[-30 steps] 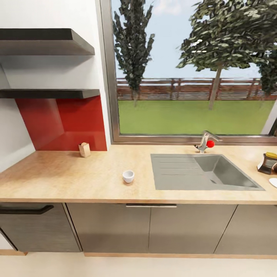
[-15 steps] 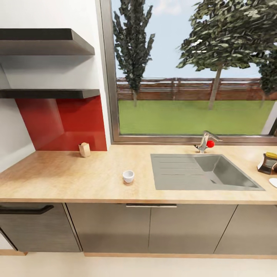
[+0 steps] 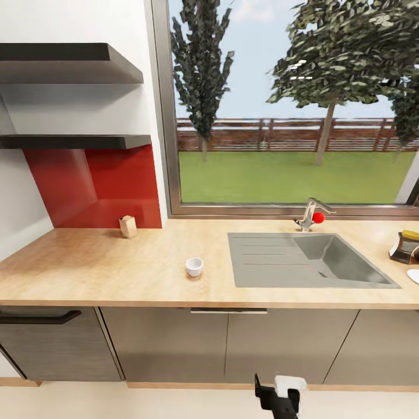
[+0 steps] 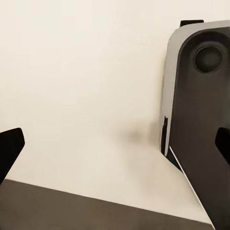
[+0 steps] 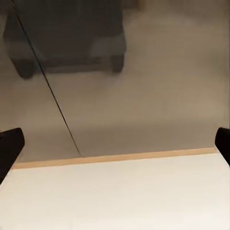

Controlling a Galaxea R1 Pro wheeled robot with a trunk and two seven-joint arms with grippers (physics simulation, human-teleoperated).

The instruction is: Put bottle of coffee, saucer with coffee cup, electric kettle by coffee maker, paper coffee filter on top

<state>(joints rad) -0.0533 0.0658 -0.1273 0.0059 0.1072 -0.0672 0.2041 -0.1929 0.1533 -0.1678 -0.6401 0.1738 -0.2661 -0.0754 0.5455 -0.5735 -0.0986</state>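
Our right gripper (image 3: 278,391), fingers spread and empty, hangs low before the cabinet fronts (image 3: 233,343). The coffee cup (image 3: 194,266) stands on the countertop (image 3: 116,267), above and left of it, well apart. The left gripper (image 4: 115,143) likewise gapes, holding nothing. Risk: a hurried upward reach could clip the counter edge or topple the cup.

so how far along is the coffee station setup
Early. The bottle of coffee already stands on the countertop, far right past the sink. Nothing is in hand: the left hand and right hand are open with nothing between the fingers. Left: the coffee cup sits alone on bare worktop, not on a saucer, and nothing is grouped.
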